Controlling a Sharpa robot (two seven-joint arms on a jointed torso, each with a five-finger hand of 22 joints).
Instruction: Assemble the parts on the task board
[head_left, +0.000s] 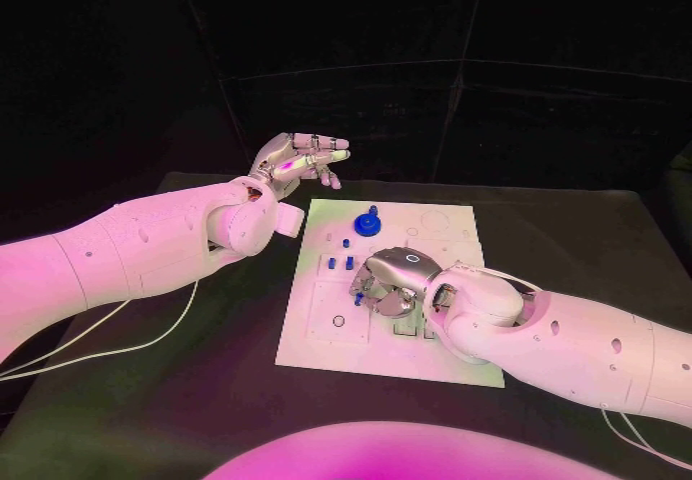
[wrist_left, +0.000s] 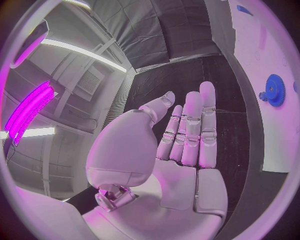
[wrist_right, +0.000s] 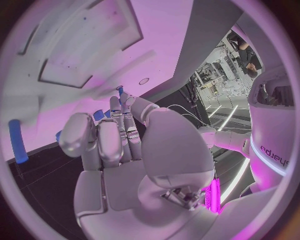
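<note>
task board (head_left: 325, 335), right hand (head_left: 387, 283) over parts (head_left: 339, 263)

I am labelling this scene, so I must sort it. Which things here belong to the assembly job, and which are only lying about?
Belong to the job:
- white board
- blue gear standing on it
- small blue pegs on the board
- right hand, fingers down on the board
- left hand, raised, holding nothing

Only lying about:
- white cable on the black table

Left arm reaching in from left side, left hand (head_left: 297, 160) raised past far left corner of board, fingers (wrist_left: 190, 131) straight and close together, holding nothing. Right arm bent across from right side, right hand (head_left: 392, 283) lowered over board middle, fingers (wrist_right: 107, 141) curled downward.
</note>
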